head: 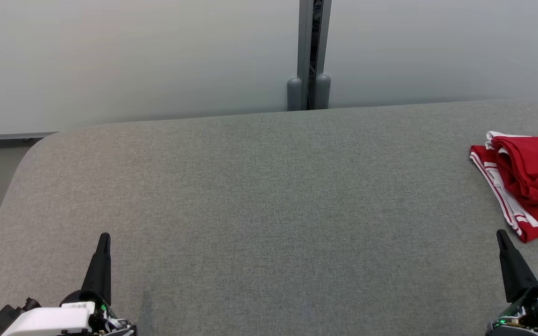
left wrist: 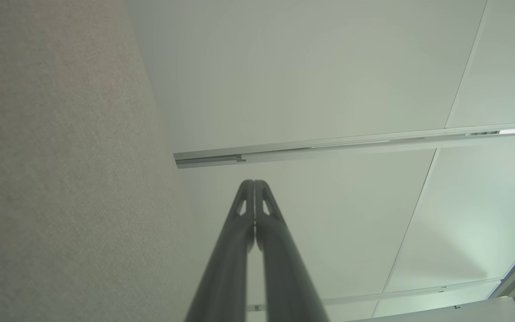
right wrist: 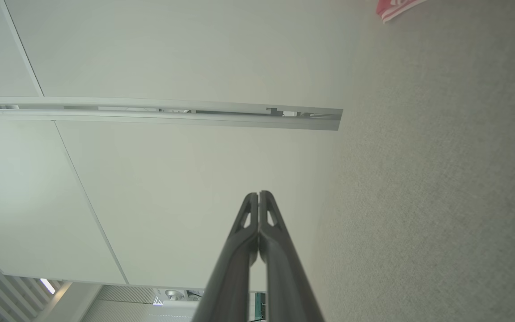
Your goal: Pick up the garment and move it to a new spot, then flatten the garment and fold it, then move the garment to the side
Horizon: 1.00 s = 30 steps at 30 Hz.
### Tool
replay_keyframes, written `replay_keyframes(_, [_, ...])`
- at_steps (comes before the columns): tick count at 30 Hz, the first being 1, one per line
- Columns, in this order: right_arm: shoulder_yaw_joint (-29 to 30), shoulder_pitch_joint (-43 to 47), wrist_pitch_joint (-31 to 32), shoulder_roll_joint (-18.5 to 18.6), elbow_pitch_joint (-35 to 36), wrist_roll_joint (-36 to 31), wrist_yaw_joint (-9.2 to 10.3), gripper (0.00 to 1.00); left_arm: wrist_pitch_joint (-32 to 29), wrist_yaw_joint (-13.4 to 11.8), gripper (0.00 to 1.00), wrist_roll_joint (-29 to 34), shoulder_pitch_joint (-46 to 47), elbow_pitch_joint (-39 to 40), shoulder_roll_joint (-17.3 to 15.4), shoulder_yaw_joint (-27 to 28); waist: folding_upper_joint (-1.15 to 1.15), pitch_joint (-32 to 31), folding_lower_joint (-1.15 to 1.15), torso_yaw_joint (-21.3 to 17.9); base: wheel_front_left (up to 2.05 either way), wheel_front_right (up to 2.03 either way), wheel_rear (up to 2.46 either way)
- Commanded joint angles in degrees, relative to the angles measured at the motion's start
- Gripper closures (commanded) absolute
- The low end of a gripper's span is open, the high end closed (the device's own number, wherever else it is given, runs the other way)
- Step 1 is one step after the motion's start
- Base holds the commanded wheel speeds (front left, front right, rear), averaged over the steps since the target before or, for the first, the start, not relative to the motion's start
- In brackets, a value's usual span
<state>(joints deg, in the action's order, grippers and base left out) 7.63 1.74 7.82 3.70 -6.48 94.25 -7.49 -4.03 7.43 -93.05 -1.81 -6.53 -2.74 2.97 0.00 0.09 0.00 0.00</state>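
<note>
Closest to the robot, the left gripper (head: pixel 104 237) sits at 7 o'clock in the head view, over the near part of the big grey cloth-covered table (head: pixel 250 196). Its two long dark fingers are pressed tight together and hold nothing. The left wrist view shows the left gripper (left wrist: pixel 254 184) with its fingers touching right up to the tips.

The right gripper (head: pixel 500 233) sits at 5 o'clock in the head view. Its two dark fingers are squeezed together too, and they hold nothing. In the right wrist view the right gripper (right wrist: pixel 258 195) closes up to a point.

The red folded garment with white stripes (head: pixel 533 179) lies on the table at 3 o'clock in the head view, by the right edge of the picture. From the right gripper's tip it is at 1 o'clock, a little farther away. Its nearest corner is close to the tip but does not touch it. It is well apart from the left gripper, at about 3 o'clock from it. In the right wrist view a small corner of the garment (right wrist: pixel 396 10) peeks in at 1 o'clock, at the top edge.

Farthest away, behind the table, stands a pale grey wall (head: pixel 133 60). A thin grey metal post (head: pixel 307 46) runs up it at 12 o'clock, with two round grey stubs (head: pixel 294 93) at its foot.
</note>
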Motion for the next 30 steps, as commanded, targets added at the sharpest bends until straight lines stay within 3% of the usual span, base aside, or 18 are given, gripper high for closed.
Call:
replay_keyframes(1, [0.3,-0.3,0.5,0.1,0.0,-0.2,0.0,1.0,-0.1,0.2,1.0,-0.2,1.1,0.2,-0.3,0.3,0.0,0.0,0.0,0.0,0.0,0.0,0.0])
replay_keyframes(30, [0.6,-0.4,0.7,-0.2,0.0,-0.5,0.0,1.0,-0.1,0.2,1.0,-0.2,1.1,0.2,-0.3,0.3,0.0,0.0,0.0,0.0,0.0,0.0,0.0])
